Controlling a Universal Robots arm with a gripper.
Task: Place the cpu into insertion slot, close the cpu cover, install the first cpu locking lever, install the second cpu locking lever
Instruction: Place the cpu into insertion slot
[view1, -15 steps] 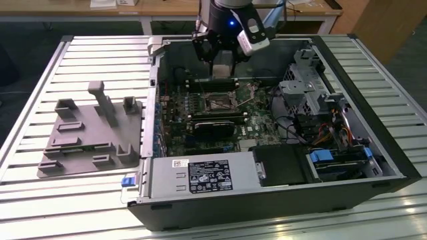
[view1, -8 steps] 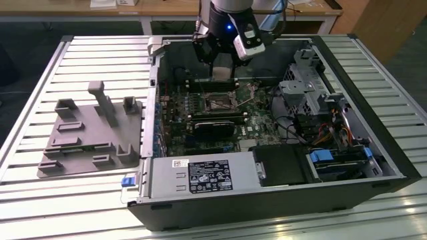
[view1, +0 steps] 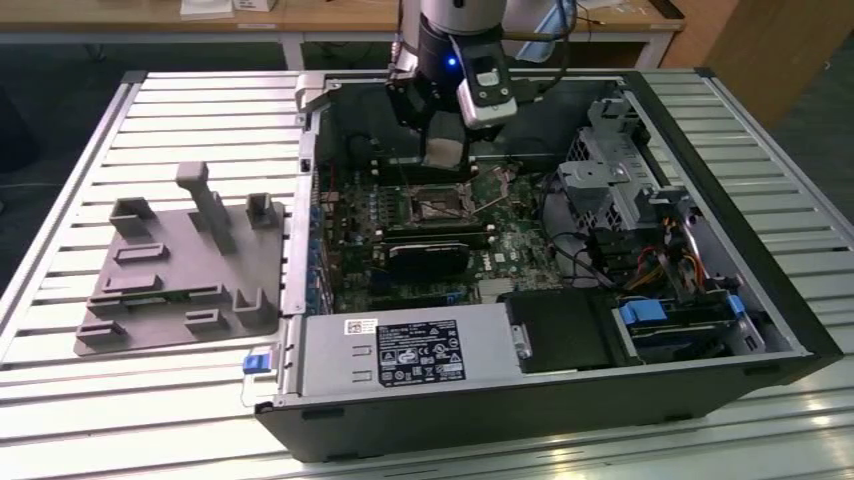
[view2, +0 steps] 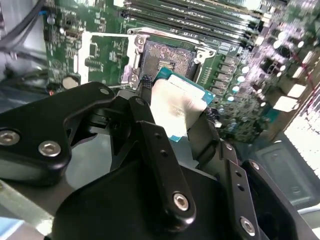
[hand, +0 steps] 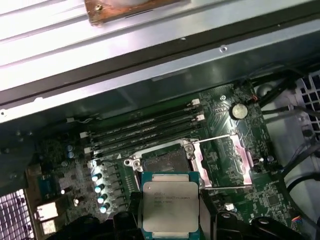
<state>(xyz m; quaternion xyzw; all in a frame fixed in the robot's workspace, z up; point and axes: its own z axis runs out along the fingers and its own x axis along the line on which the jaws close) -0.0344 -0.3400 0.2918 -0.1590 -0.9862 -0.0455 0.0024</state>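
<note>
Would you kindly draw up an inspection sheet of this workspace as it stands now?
Surface: slatted metal table, carrying an open computer case.
Job's things: cpu held near the insertion slot, not seated; cpu cover lying open beside the slot.
Clutter: grey moulded fixture at the exterior view's left.
Grippers: pincer shut on the cpu.
Cables: coloured wires by the drive bay, apart from the slot.
Surroundings: wooden bench behind the table.
</note>
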